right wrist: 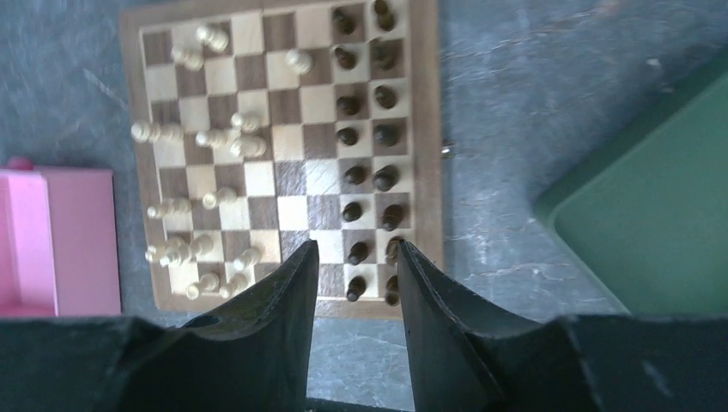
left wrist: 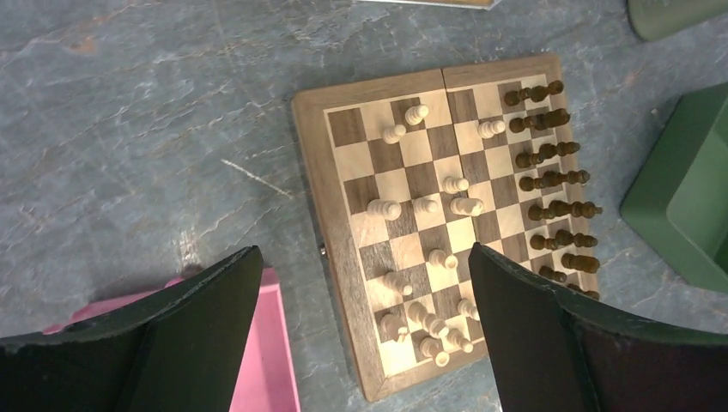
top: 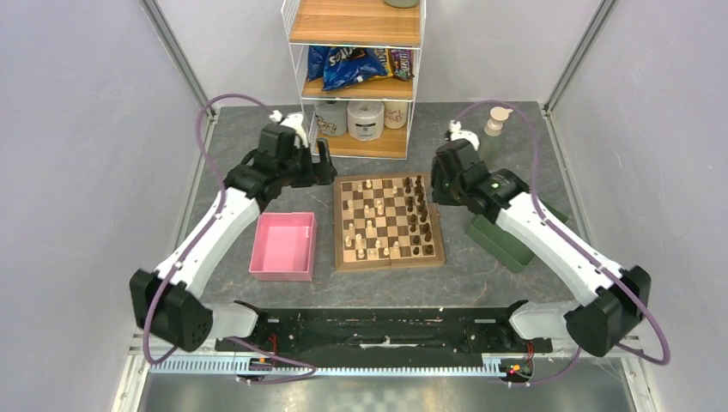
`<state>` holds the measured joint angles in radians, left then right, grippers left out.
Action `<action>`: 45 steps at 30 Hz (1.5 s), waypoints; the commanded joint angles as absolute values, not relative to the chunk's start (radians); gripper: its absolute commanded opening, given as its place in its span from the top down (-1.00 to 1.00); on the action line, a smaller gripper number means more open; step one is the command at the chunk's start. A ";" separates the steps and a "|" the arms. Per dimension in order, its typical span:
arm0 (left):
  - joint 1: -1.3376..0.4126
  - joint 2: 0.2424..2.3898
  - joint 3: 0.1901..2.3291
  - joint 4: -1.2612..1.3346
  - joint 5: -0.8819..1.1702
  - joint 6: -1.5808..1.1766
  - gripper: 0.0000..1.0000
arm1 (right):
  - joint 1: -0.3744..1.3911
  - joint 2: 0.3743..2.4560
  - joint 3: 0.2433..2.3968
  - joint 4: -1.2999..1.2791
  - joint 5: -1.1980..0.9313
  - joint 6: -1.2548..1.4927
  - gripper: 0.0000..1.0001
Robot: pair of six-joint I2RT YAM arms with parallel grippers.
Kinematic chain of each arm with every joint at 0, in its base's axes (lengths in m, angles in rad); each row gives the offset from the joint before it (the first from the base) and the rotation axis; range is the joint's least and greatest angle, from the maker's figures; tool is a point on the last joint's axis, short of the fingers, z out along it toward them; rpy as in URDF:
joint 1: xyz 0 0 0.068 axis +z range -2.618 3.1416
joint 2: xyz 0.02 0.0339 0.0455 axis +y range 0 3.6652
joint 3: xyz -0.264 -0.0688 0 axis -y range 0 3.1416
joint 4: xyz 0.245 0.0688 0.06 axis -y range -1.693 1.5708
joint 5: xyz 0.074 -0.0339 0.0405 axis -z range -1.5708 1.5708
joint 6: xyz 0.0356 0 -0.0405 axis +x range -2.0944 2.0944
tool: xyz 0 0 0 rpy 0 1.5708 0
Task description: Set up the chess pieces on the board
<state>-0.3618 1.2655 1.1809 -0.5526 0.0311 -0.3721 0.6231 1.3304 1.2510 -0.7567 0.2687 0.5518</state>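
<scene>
The board (top: 388, 262) lies in the middle of the table, and also shows in the left wrist view (left wrist: 313, 172) and the right wrist view (right wrist: 425, 129). Dark chess pieces (top: 421, 219) stand in two neat columns along its right side (left wrist: 554, 180) (right wrist: 365, 129). Cream chess pieces (top: 367, 223) are scattered over its left half (left wrist: 425, 206) (right wrist: 215, 137), all standing upright. My left gripper (top: 324, 161) hangs above the board's far left corner, wide open and empty (left wrist: 365, 251). My right gripper (top: 439, 184) hangs above the board's far right edge, open a little and empty (right wrist: 356, 249).
A pink tray (top: 283, 245) sits left of the board, a green tray (top: 506, 240) right of it. A wire shelf (top: 356, 77) with snack bags and jars stands at the back. A pump bottle (top: 496, 120) stands at the back right. Walls enclose the table.
</scene>
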 commanded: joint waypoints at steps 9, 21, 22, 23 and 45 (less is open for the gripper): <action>-0.682 1.661 1.452 -0.618 -0.049 -0.230 -0.80 | 0.321 1.305 1.303 -0.721 0.205 0.524 0.06; -0.729 1.904 1.593 -0.631 -0.032 -0.192 -0.51 | 0.222 1.353 1.306 -0.683 0.069 0.534 0.10; -0.729 1.916 1.602 -0.632 -0.028 -0.190 -0.48 | 0.221 1.355 1.303 -0.681 0.066 0.534 0.10; -0.729 1.925 1.608 -0.635 -0.023 -0.190 -0.46 | 0.218 1.355 1.298 -0.681 0.062 0.534 0.10; -0.729 2.003 1.622 -0.668 -0.003 -0.199 0.15 | 0.202 1.348 1.259 -0.673 0.032 0.527 0.12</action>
